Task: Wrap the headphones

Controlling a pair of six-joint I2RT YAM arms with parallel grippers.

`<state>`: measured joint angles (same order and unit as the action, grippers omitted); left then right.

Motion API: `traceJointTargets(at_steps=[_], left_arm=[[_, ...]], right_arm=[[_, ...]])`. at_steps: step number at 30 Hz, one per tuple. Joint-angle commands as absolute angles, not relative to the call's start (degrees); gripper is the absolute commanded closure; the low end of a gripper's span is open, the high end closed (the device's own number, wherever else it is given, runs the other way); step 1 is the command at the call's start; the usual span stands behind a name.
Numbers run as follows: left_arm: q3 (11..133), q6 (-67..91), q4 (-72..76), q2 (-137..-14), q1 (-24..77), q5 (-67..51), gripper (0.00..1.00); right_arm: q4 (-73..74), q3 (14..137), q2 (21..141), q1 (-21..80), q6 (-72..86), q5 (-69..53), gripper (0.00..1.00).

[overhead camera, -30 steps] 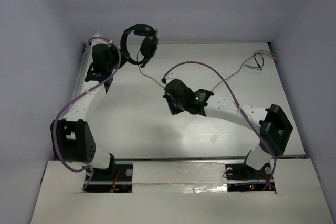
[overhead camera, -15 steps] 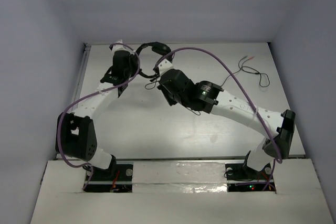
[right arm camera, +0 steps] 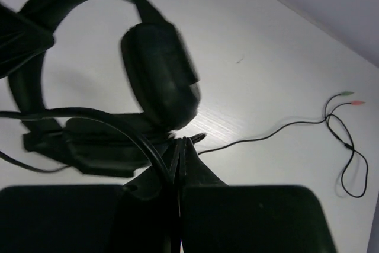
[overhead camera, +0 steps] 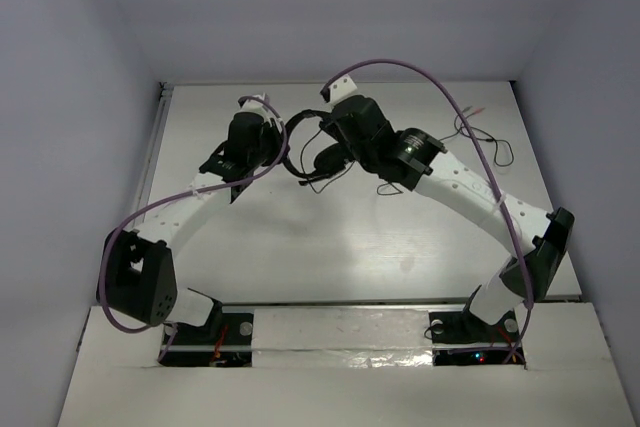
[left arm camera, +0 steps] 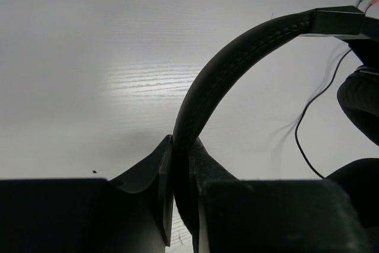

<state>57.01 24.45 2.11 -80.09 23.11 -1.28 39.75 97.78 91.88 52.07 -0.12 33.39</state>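
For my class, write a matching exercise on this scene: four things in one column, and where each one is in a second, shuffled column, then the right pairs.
Things
1. headband
2. thin cable
3. plugs
4. purple cable

Places
A. lying loose on the table
B. pinched between the jaws of the right gripper
C. arching above the right arm
D. clamped between the jaws of the left gripper

Pairs: 1-D, 2-B, 3-A, 4-C
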Motion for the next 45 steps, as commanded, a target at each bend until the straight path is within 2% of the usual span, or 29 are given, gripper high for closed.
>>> traceJointTargets(at_steps=[1,10,16,35,45], left_arm=[[57.7,23.7,4.5,-76.6,22.9,-5.4,1.00],[57.3,21.8,2.9,-77.0,24.0,-12.2,1.00],[56.8,22.0,4.1,-75.2,24.0,-17.4,1.00],[62.3,25.8,5.1,-70.2,22.1,-24.7,1.00],[63.5,25.8,4.9,-70.2,19.7,-27.5,1.00]], right_arm=[[34.5,100.0,90.5,50.0,-3.5,34.5,1.00],[30.4,103.4,94.5,45.0,-8.0,33.4,1.00],[26.3,101.2,95.6,41.0,-6.7,30.0,1.00],[11.4,79.6,83.9,35.2,10.5,16.6,1.00],[8.0,74.9,80.5,33.6,14.1,9.7,1.00]])
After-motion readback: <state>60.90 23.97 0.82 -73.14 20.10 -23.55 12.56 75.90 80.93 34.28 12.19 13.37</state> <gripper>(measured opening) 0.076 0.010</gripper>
